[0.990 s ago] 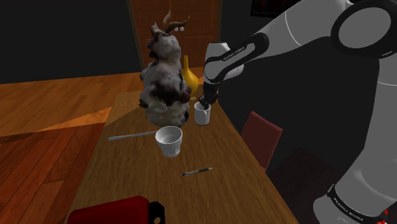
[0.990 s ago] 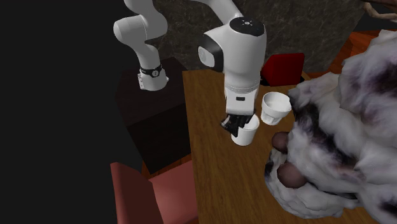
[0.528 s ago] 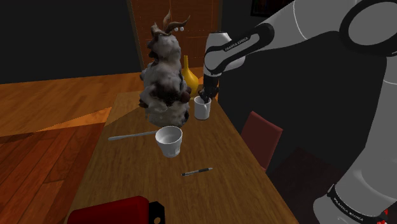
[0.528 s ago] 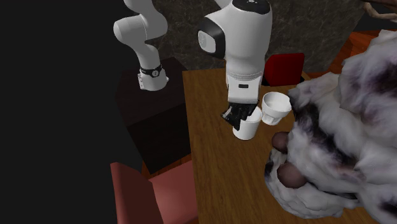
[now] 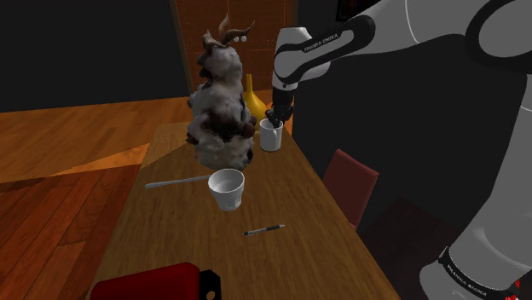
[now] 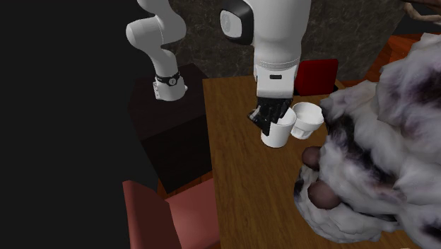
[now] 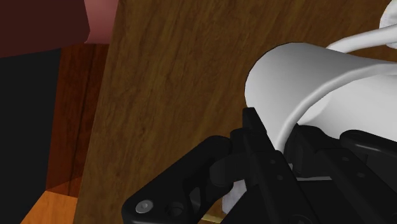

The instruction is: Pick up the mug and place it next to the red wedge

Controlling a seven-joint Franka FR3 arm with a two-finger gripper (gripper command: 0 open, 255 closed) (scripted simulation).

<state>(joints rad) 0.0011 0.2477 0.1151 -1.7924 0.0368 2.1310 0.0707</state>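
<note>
A plain white mug (image 5: 270, 137) hangs a little above the wooden table (image 5: 290, 196), close to the far end. My black gripper (image 5: 274, 118) comes down from above and is shut on its rim. In the second exterior view the mug (image 6: 278, 133) hangs under the gripper (image 6: 269, 117), just beside a second white cup (image 6: 306, 119). In the wrist view the gripper (image 7: 305, 130) clasps the mug's wall (image 7: 292, 76), one finger (image 7: 256, 130) outside it. A red wedge (image 5: 147, 284) lies at the table's near end, far from the mug.
A large furry horned toy (image 5: 221, 106) stands next to the mug, with a yellow vase (image 5: 254, 102) behind it. The second white cup (image 5: 227, 188), a long grey stick (image 5: 176, 181) and a pen (image 5: 264, 229) lie mid-table. A red chair (image 5: 350, 182) stands at the table's right side.
The gripper has risen with the mug in it, lifting it off the table. In the second exterior view the mug has drifted towards the second white cup.
</note>
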